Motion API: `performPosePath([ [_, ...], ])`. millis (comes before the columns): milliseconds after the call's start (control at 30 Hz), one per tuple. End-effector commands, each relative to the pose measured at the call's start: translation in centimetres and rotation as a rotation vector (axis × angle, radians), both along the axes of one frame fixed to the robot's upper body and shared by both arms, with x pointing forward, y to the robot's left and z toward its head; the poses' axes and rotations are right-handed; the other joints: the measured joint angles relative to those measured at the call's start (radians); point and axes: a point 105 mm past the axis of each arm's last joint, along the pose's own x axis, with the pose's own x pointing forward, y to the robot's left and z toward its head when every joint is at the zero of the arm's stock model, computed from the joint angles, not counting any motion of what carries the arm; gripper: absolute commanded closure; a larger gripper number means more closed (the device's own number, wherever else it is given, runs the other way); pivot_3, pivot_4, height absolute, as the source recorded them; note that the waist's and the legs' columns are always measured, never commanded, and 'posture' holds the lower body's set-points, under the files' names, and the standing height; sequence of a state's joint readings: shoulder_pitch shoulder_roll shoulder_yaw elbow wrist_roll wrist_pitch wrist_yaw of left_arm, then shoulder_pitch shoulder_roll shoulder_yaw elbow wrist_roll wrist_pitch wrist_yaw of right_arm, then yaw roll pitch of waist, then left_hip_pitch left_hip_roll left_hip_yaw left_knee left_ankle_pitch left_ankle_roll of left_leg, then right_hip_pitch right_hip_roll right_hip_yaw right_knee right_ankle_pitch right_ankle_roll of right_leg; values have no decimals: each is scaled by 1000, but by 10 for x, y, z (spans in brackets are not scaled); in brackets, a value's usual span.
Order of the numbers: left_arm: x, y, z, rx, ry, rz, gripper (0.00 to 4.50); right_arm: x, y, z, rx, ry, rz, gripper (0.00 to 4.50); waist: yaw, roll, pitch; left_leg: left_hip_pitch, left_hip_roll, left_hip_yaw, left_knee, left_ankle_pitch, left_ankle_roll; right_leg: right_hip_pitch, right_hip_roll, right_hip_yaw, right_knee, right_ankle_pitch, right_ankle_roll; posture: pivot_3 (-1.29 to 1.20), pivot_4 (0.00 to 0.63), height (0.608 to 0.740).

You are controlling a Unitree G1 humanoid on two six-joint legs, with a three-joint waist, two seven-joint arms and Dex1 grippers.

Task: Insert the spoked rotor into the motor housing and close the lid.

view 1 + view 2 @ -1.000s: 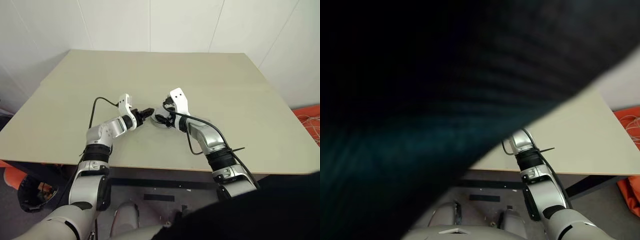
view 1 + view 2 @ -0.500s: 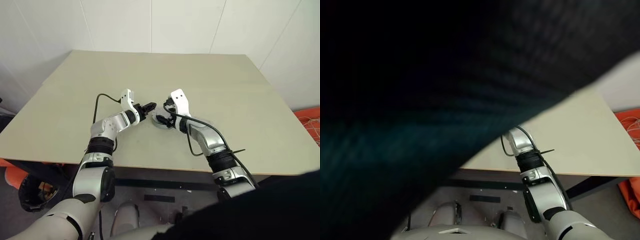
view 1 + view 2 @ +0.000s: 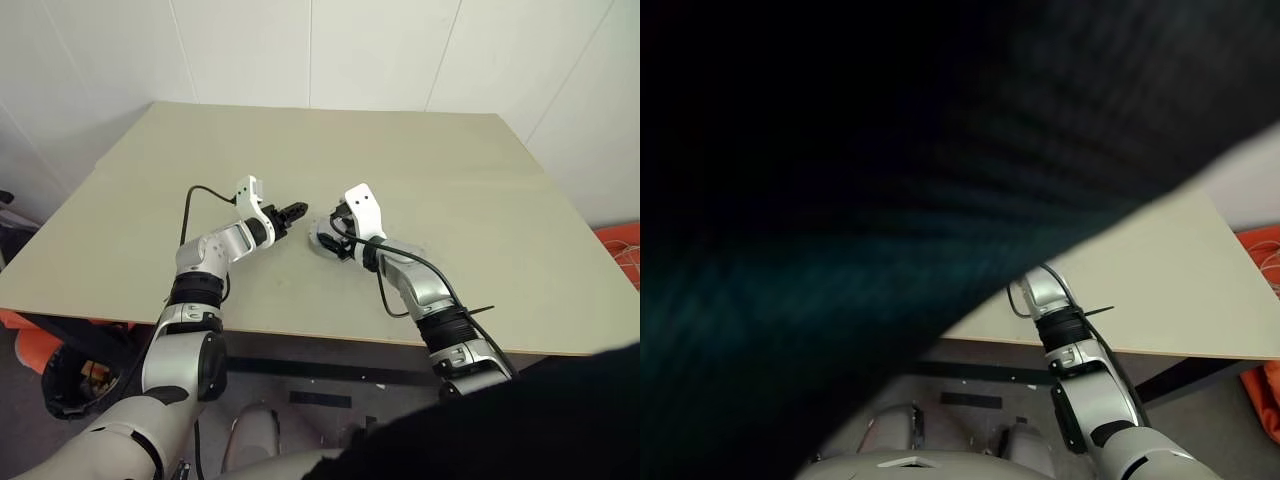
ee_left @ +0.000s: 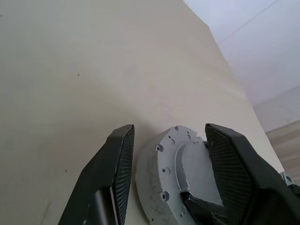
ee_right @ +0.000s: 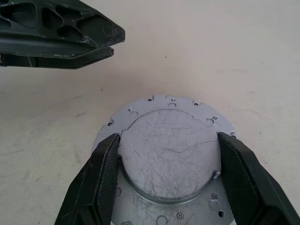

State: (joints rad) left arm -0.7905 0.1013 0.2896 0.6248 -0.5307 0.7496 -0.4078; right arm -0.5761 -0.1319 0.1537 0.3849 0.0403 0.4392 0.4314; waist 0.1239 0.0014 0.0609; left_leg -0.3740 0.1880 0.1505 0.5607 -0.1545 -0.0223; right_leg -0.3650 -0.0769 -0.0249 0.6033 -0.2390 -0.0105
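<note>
Right pincer (image 5: 166, 180) pinching the lid (image 5: 168, 154); left pincer (image 4: 166, 183) spread beside it on the table (image 3: 450, 160)

Grey metal disc (image 5: 169, 154): matt, finely scratched raised face, drilled flange. Table (image 3: 450, 170): smooth matt beige. Gripper fingers (image 5: 104, 180): black, textured weave
</note>
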Motion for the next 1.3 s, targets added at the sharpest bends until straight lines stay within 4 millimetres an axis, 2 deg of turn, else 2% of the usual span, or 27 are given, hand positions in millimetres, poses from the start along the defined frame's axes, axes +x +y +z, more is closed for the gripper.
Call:
performPosePath([
  [33, 5, -6, 21, -23, -60, -13, 1944, -16, -19, -52, -89, 175, -36, 1358, 0, 0, 0, 0, 0, 0, 0, 0, 0, 0, 0, 0, 0, 0, 0, 0, 0, 740],
  [333, 4, -10, 15, -49, -7, -12, 1944, -16, -19, -50, -91, 172, -36, 1358, 0, 0, 0, 0, 0, 0, -1, 0, 0, 0, 0, 0, 0, 0, 0, 0, 0, 740],
  [733, 3, -15, 8, -50, 81, -9, 1944, -16, -20, -32, -74, 139, -32, 1358, 6, 0, 0, -2, -2, 0, -5, -1, 1, -1, 0, 0, -4, 2, -4, 0, 0, 740],
  [833, 4, -21, 13, -97, 115, -24, 1944, -16, -19, -30, -74, 133, -33, 1358, 5, 0, 0, -2, -2, 0, -6, -1, 1, -1, 0, 0, -5, 2, -4, 0, 0, 740],
  [967, 7, -28, 27, -87, 48, -45, 1944, -15, -19, -30, -77, 130, -36, 1358, 5, 0, 0, -3, -2, 0, -6, -1, 1, -1, 0, 0, -6, 2, -4, 0, 0, 740],
  [1067, 9, -28, 33, -43, 4, -44, 1407, -15, -19, -30, -81, 127, -38, 1358, 5, 0, 0, -3, -2, 0, -6, -1, 2, 0, 0, 0, -6, 2, -4, 0, 0, 740],
  [1167, 10, -27, 34, -16, -6, -38, 503, -15, -19, -30, -81, 126, -37, 1358, 5, 0, 0, -2, -2, 0, -7, -1, 2, 0, 0, 0, -7, 2, -4, 0, 0, 740],
  [1300, 11, -29, 32, 8, -13, -40, 503, -14, -18, -30, -79, 124, -37, 1358, 5, 0, 0, -2, -2, 0, -7, -1, 2, 0, 0, 0, -7, 2, -4, 0, 0, 740],
])
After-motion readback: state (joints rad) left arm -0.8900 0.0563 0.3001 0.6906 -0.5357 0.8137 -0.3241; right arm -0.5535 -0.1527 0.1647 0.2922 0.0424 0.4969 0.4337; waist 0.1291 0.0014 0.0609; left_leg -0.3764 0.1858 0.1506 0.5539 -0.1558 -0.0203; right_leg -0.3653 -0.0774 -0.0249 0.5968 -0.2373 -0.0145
